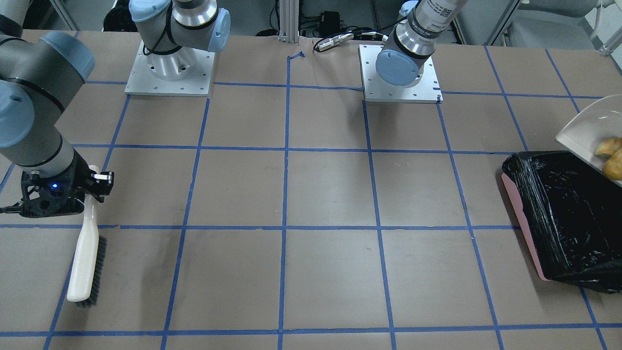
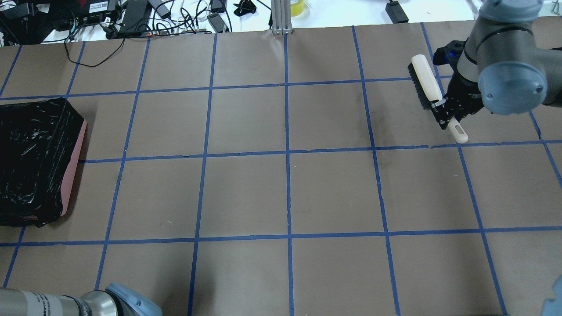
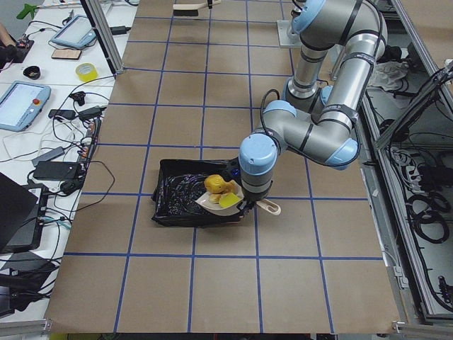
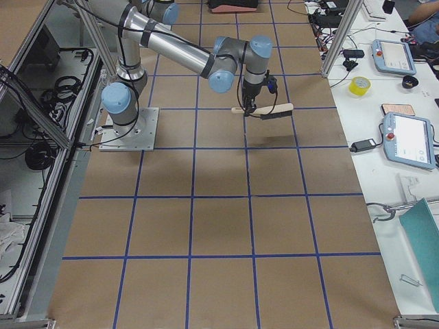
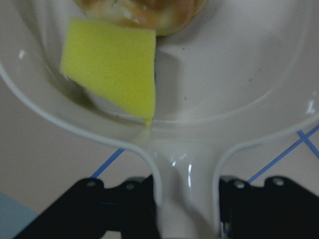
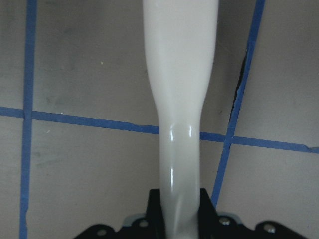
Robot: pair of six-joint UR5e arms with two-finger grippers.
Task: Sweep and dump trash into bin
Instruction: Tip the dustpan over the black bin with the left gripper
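Observation:
The pink bin (image 1: 527, 228) with its black bag (image 2: 35, 149) stands at the table's left end. My left gripper (image 5: 187, 211) is shut on the handle of the cream dustpan (image 5: 249, 84) and holds it over the bin's edge (image 3: 164, 212). In the pan lie the yellow-green wedge (image 5: 112, 67) and a golden-brown lump (image 5: 144, 12). Two brown pieces (image 1: 612, 155) show in the front-facing view. My right gripper (image 2: 445, 112) is shut on the white handle of a brush (image 2: 425, 81) with dark bristles, far off at the right end.
Both arm base plates (image 1: 170, 73) stand along the robot's side. Blue tape lines grid the brown table. Cables, tablets and a tape roll (image 3: 86, 71) lie beyond the far table edge.

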